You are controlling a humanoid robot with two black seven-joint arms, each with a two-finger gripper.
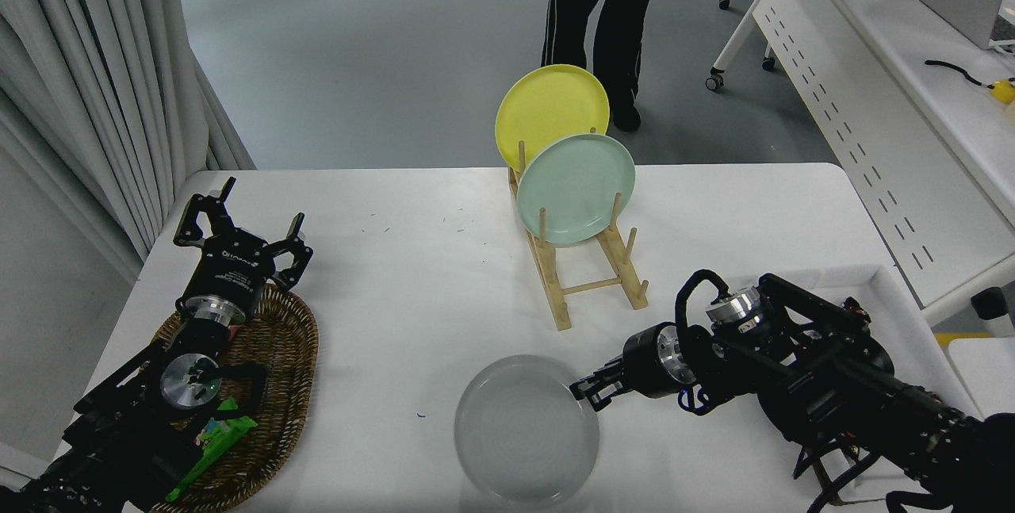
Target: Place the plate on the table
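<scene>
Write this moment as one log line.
plate: flat on table | right tool: at plate's right rim | left tool: parked
</scene>
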